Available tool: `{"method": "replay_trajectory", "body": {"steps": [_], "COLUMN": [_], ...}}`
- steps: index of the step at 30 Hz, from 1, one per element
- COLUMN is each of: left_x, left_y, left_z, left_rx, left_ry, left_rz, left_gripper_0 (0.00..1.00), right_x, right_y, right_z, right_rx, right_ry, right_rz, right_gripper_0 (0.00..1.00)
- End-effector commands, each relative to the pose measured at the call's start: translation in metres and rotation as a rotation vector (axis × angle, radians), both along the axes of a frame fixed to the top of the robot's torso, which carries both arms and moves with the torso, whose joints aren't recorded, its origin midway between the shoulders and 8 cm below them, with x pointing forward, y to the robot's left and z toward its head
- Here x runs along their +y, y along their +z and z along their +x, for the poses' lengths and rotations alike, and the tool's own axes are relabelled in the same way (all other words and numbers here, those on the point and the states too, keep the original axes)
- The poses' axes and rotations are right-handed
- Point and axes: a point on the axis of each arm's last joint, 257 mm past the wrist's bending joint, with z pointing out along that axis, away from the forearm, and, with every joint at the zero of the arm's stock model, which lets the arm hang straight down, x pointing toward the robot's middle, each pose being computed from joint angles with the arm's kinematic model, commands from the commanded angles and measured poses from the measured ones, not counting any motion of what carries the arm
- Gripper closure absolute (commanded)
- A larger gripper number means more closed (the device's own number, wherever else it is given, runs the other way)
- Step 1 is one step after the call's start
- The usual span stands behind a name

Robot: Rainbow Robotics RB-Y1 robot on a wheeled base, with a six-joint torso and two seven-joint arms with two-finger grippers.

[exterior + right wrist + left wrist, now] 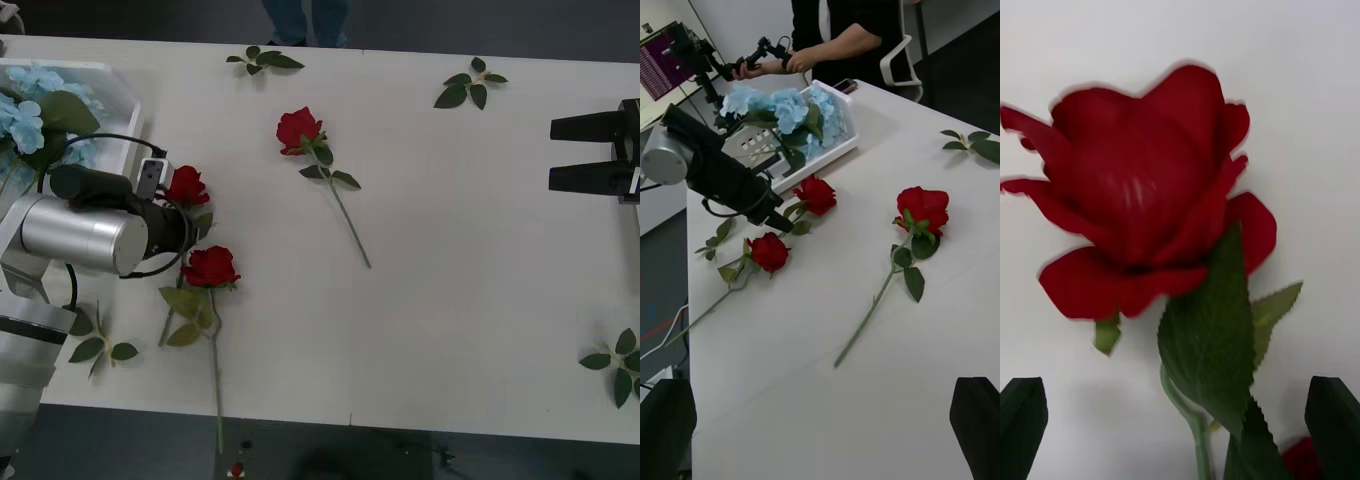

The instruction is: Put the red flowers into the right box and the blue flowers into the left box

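Note:
Three red flowers lie on the white table: one rose (300, 128) mid-table, one (187, 185) by the left arm, one (210, 267) just in front of it. My left gripper (183, 212) hangs low over the second rose (1142, 195), open, with black fingers (1022, 420) on either side of its stem (1191, 420) just below the bloom. The blue flowers (30, 110) fill the left box (128, 105) at the far left. My right gripper (590, 152) waits open at the right edge. The right box is out of view.
Loose green leaf sprigs (100, 345) lie at the far edge (265, 58), far right (470, 85), near right (620, 365) and beside the left arm. The table's front edge (350, 420) runs beneath the front rose's stem, which sticks out over it.

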Motion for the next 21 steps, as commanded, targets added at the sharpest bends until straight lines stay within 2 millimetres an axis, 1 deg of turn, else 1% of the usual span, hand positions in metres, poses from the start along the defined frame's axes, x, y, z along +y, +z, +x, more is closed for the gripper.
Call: {"method": "replay_trajectory", "body": {"steps": [1,6,10,13,14,15,16,18,19,20,21], "left_x": [0.004,0.002,-0.001,-0.004,-0.005,-0.006,-0.006,-0.007,-0.007,-0.006,-0.007], "left_y": [-0.010,-0.036,-0.045,-0.046,-0.047,-0.048,-0.047,-0.046,-0.046,-0.045,-0.045], "left_z": [-0.009,-0.020,-0.022,-0.022,-0.022,-0.023,-0.022,-0.021,-0.021,-0.021,-0.020], "left_rx": [0.015,0.075,0.096,0.098,0.100,0.101,0.099,0.097,0.096,0.095,0.094], "left_ry": [-0.013,-0.006,0.001,0.002,0.002,0.002,0.002,0.005,0.004,0.006,0.005], "left_rz": [0.029,0.018,0.007,0.000,-0.002,-0.003,-0.004,-0.003,0.000,-0.001,-0.002], "left_gripper_0": [0.00,0.00,0.00,0.00,0.11,0.19,0.25,0.61,0.76,0.87,0.93], "right_x": [0.009,0.009,0.009,0.009,0.009,0.009,0.009,0.009,0.009,0.009,0.009], "right_y": [0.008,0.008,0.008,0.008,0.008,0.008,0.008,0.008,0.008,0.008,0.008], "right_z": [-0.004,-0.004,-0.004,-0.004,-0.004,-0.004,-0.004,-0.004,-0.004,-0.004,-0.004], "right_rx": [-0.020,-0.020,-0.020,-0.020,-0.020,-0.020,-0.020,-0.020,-0.020,-0.020,-0.020], "right_ry": [0.025,0.025,0.025,0.025,0.025,0.025,0.025,0.025,0.025,0.025,0.025], "right_rz": [0.017,0.017,0.017,0.017,0.017,0.017,0.017,0.017,0.017,0.017,0.017], "right_gripper_0": [0.00,0.00,0.00,0.00,0.00,0.00,0.00,0.00,0.00,0.00,0.00]}}
